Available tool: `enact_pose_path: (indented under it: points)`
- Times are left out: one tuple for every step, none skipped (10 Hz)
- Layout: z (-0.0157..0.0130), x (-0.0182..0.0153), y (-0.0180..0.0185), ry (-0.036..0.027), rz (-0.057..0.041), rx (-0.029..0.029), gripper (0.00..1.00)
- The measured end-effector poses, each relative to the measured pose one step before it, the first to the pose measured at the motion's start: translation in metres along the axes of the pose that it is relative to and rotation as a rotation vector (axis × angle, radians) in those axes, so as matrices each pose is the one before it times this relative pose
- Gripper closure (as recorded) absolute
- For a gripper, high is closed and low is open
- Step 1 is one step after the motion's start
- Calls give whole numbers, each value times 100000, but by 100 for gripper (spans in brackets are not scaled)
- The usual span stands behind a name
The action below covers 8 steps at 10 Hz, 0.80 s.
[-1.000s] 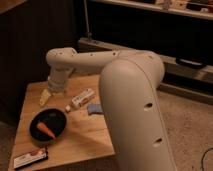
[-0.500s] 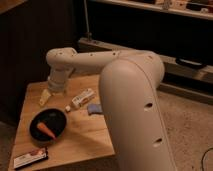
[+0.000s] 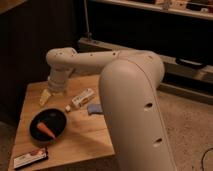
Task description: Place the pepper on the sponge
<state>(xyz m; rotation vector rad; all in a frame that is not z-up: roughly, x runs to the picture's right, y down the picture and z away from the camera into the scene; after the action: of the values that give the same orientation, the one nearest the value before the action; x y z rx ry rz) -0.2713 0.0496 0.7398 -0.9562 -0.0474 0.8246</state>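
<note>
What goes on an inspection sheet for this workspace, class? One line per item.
Surface: wooden table, items spread on it.
Job's things: pepper lying in black bowl; sponge right of the bowl, partly behind the arm.
Clutter: white tube; packet at front edge.
Grippers: claw open, empty, over the table's back left.
Cables: possibly a cord on the floor, far right.
Surroundings: dark shelving behind.

pepper (image 3: 47, 129) 1 | sponge (image 3: 94, 108) 1 | bowl (image 3: 59, 122) 1 | tube (image 3: 81, 98) 1 | packet (image 3: 30, 158) 1 | claw (image 3: 54, 90) 1, over far left of table (image 3: 85, 139)
</note>
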Motion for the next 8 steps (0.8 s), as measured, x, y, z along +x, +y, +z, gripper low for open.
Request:
enact_pose_path:
  points:
    - [-1, -1, 3, -1, -5, -3, 20]
    - [2, 2, -1, 4, 1, -3, 20]
    - [-1, 0, -4, -4, 6, 4, 20]
    - [4, 1, 5, 9, -5, -7, 20]
    - [22, 22, -2, 50, -223, 265, 20]
    - [-96, 26, 76, -759, -1218, 1375, 20]
    - [-450, 231, 599, -3330, -3165, 3207, 20]
    - [-726, 469, 1027, -5257, -3829, 2343, 20]
